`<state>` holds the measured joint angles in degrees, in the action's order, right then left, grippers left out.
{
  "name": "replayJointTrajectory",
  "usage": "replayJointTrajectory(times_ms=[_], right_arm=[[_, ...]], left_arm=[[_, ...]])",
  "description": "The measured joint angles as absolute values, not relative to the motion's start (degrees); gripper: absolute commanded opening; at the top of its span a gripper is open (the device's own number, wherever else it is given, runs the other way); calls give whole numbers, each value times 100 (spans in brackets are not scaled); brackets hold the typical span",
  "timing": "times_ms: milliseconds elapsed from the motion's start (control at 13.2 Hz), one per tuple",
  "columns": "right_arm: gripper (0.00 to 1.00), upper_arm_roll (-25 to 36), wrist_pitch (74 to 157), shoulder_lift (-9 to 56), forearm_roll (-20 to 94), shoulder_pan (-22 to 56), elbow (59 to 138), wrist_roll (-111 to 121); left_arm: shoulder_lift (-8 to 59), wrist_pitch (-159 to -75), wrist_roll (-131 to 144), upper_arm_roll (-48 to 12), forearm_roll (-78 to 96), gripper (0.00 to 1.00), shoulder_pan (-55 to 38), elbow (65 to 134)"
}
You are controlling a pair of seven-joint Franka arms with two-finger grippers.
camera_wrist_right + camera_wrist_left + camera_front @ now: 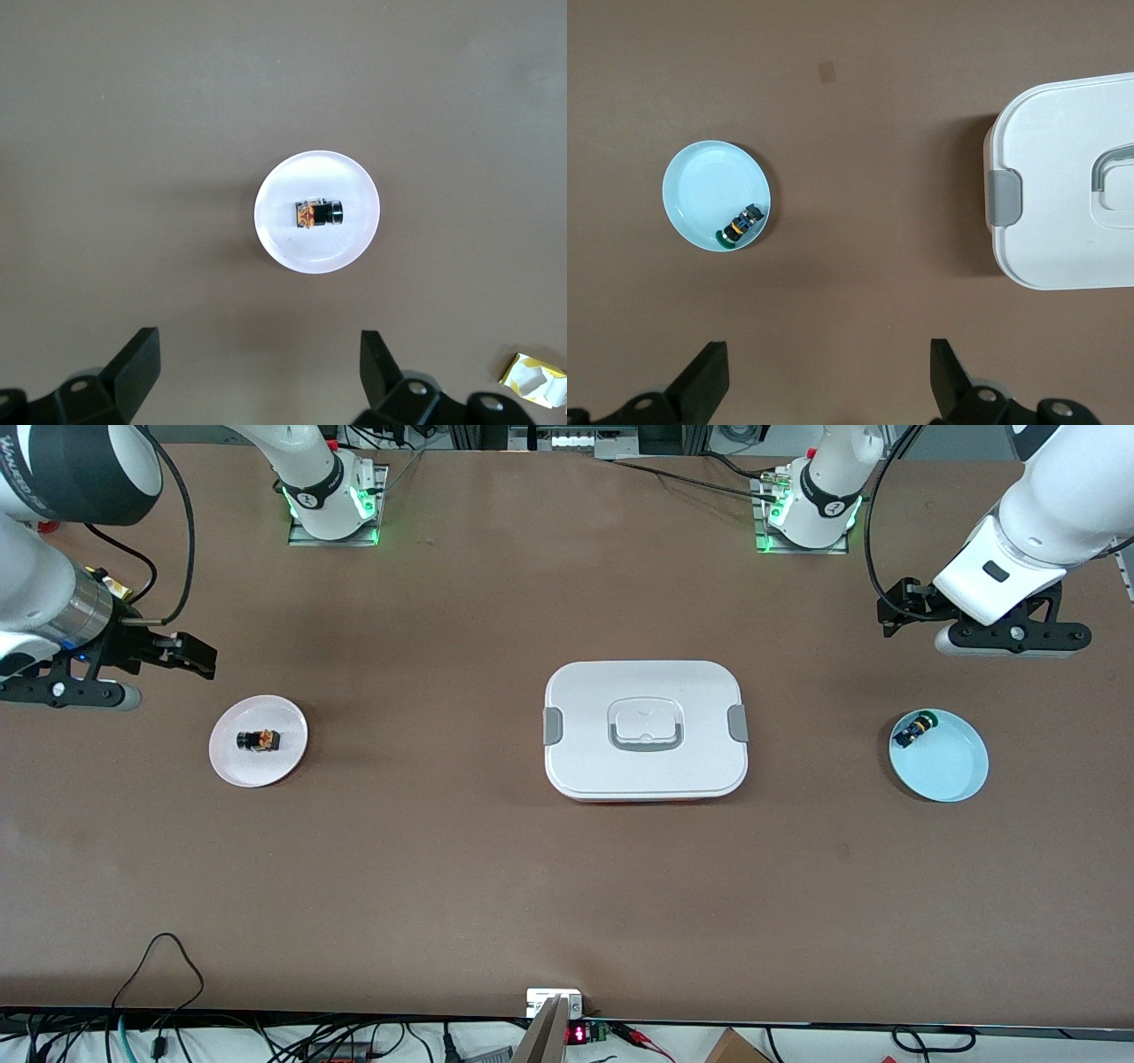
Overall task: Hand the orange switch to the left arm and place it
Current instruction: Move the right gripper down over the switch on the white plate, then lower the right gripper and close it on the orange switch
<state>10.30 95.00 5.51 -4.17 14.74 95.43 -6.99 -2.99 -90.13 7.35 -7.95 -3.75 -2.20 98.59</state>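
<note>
The orange switch [259,740] lies on its side on a small white plate [232,766] toward the right arm's end of the table. It also shows in the right wrist view [318,213] on that plate [292,248]. My right gripper [64,691] hangs open and empty above the table beside the plate, and its wide-apart fingers show in the right wrist view [257,372]. My left gripper [1010,639] is open and empty above the table at the left arm's end, as the left wrist view [828,376] shows. The white box [594,766] sits closed mid-table between the plates.
A light blue plate [952,771] at the left arm's end holds a black switch with blue and green parts [915,731]. Both appear in the left wrist view, the plate [700,186] and the switch [741,223], with the box [1063,221]. A yellow wrapper [534,379] lies near the right arm.
</note>
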Motion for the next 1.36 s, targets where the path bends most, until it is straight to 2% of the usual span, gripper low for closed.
replayJointTrajectory(times_ms=[455,682,1365], right_arm=[[100,1040,9700,951,-419,1387,9544,-699],[100,1054,9994,1095,-419,1099,9630,-603],[100,1055,11729,1468,-422,814,11027,-96]], left_arm=[[-299,-9010,735,-795,-375,100,-219,9856],[-299,-9008,735,-798,-375,100,-220,9855],[-299,-9005,735,-801,-375,100,-220,9853]])
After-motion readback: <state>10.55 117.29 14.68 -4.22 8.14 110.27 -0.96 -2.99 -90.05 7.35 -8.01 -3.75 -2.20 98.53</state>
